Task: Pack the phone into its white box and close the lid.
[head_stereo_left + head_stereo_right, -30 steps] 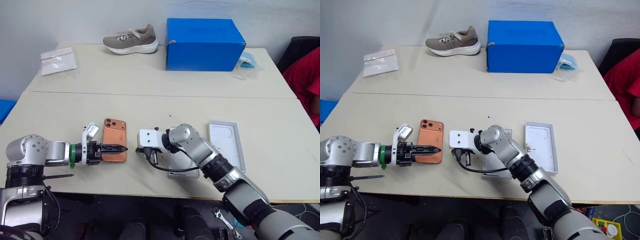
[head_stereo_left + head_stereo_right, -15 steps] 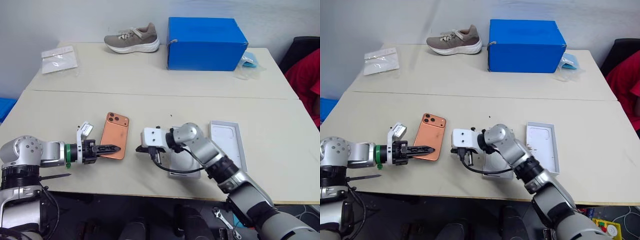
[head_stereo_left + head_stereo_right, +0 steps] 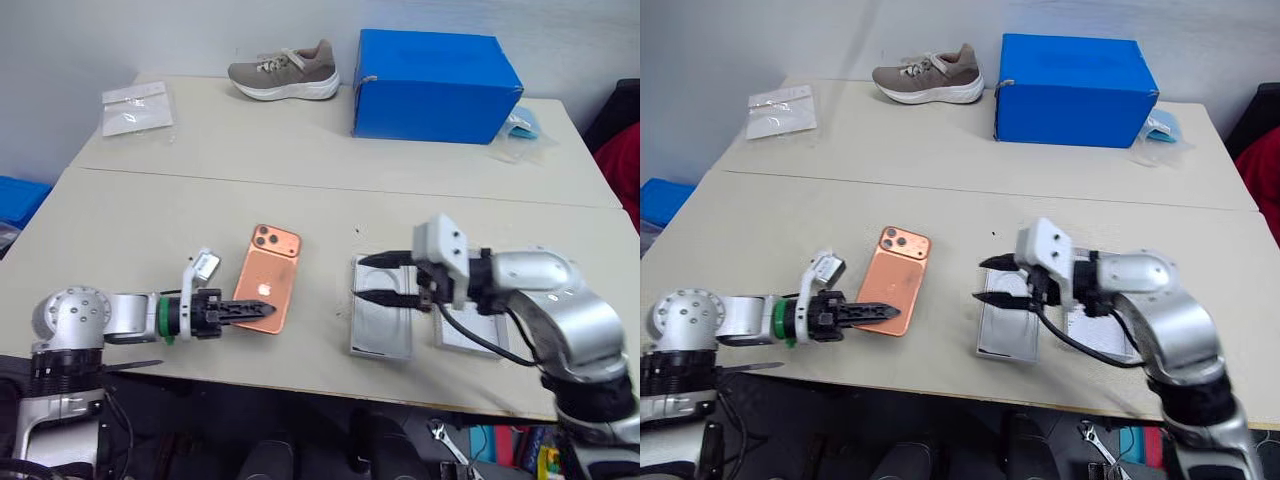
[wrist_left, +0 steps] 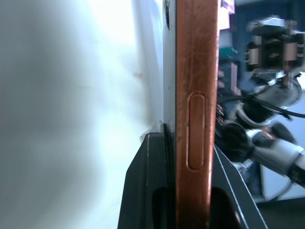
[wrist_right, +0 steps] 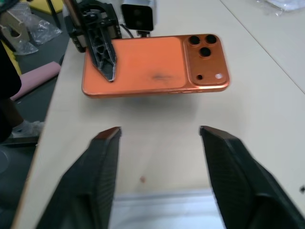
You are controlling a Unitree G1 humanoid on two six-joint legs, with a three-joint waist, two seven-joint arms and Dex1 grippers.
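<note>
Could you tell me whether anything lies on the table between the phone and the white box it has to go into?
Nothing visible does. The phone is clamped at its near end by the left gripper; bare table separates it from the white box. The open right gripper hovers over the box and may need to clear.

No readable text, labels or numbers — none legible anywhere.
</note>
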